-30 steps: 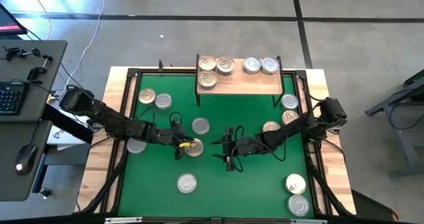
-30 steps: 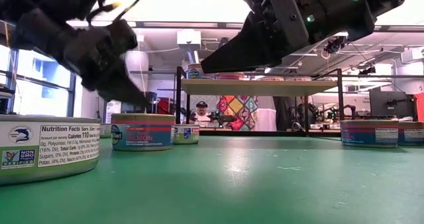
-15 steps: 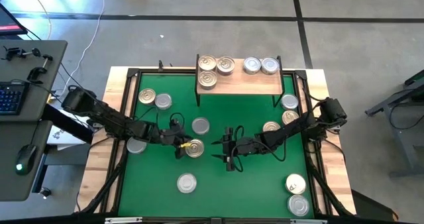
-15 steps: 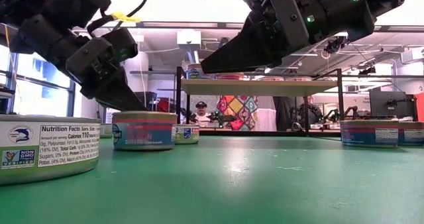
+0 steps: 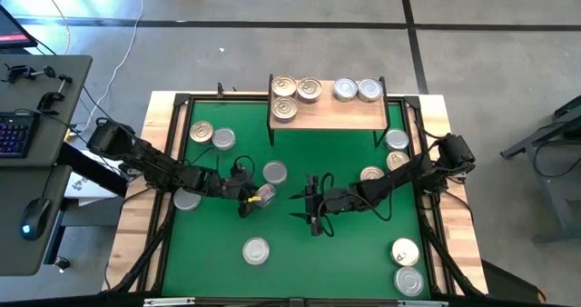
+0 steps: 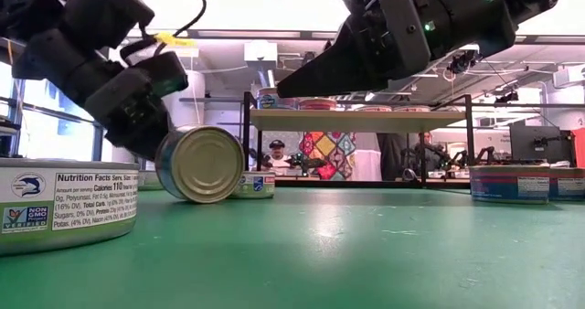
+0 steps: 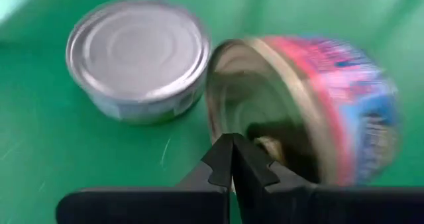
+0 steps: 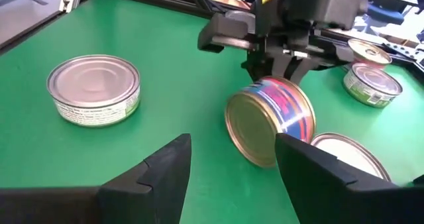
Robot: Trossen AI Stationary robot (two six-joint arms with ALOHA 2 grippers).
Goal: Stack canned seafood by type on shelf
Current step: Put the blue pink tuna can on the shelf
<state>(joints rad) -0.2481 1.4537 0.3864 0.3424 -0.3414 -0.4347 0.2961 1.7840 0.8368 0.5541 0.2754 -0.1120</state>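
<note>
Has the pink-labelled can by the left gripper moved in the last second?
Yes. The pink-labelled can has tipped from flat onto its edge, against the green mat, under the shut left gripper.

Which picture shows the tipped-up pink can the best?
The right wrist view: the pink can shows whole, tilted on its edge under the shut left gripper, gold face and label clear. The low view shows its round gold face. The left wrist view is blurry. From above it looks tiny.
</note>
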